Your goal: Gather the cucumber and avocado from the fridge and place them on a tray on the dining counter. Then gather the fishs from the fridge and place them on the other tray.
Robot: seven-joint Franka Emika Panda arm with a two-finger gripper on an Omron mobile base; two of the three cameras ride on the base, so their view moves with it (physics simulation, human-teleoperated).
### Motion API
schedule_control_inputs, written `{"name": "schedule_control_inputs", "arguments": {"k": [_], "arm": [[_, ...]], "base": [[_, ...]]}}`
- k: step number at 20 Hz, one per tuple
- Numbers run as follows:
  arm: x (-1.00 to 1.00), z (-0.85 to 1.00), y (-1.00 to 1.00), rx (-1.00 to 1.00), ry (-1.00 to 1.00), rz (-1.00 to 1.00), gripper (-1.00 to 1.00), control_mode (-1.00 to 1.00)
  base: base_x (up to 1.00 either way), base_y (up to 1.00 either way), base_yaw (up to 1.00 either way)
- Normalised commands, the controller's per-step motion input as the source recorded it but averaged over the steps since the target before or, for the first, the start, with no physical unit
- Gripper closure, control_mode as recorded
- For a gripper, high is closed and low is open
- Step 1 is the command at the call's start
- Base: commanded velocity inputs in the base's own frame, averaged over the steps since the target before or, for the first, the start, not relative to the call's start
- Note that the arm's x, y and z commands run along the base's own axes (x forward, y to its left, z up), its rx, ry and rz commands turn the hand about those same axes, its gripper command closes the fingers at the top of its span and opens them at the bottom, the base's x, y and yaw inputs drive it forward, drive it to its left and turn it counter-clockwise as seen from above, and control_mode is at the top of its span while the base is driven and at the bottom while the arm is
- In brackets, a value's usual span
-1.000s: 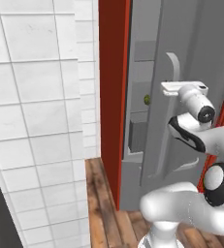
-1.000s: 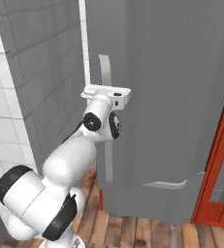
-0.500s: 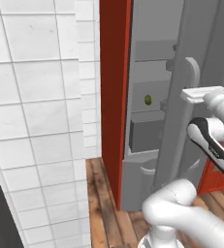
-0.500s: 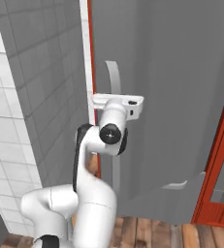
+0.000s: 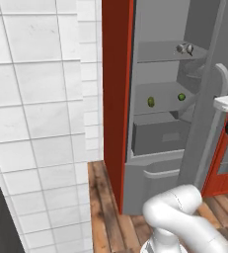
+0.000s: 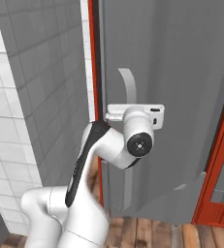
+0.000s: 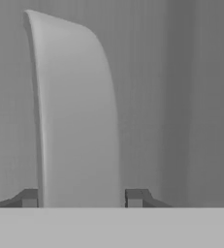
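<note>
Early stage: fridge door (image 5: 204,123) part open, nothing gathered yet, both tray runs still to do

Left to right in left base view: white tiled wall (image 5: 36,123), red cabinet side (image 5: 116,94), then grey fridge interior (image 5: 160,138). Two small green items on the middle shelf: one at its left edge (image 5: 150,102), one nearer the right edge (image 5: 181,97), likely cucumber/avocado, can't say which is which. Small grey lumps on the top shelf (image 5: 184,48), probably the fish

End effector (image 7: 82,199) has fingers either side of the door handle (image 7: 74,111), apparently clamped on it

Handle: smooth matte grey, flat curved bar. Door: plain grey panel. Floor: wood planks (image 5: 103,207)
</note>
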Motion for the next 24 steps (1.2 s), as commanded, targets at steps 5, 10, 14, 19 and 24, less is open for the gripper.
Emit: {"name": "schedule_control_inputs", "arguments": {"k": [5, 10, 14, 19, 24], "arm": [[-0.38, -0.05, -0.84, 0.00, 0.03, 0.02, 1.00, -1.00], [-0.10, -0.15, -0.78, 0.00, 0.00, 0.11, 1.00, -1.00], [0.00, -0.14, -0.49, 0.03, 0.00, 0.26, 1.00, -1.00], [0.00, -0.10, -0.60, 0.05, 0.00, 0.32, 1.00, -1.00], [0.00, -0.12, -0.80, 0.06, 0.00, 0.27, 1.00, -1.00]], "base": [[0.00, 0.00, 0.00], [0.00, 0.00, 0.00], [0.00, 0.00, 0.00], [0.00, 0.00, 0.00], [0.00, 0.00, 0.00]]}}
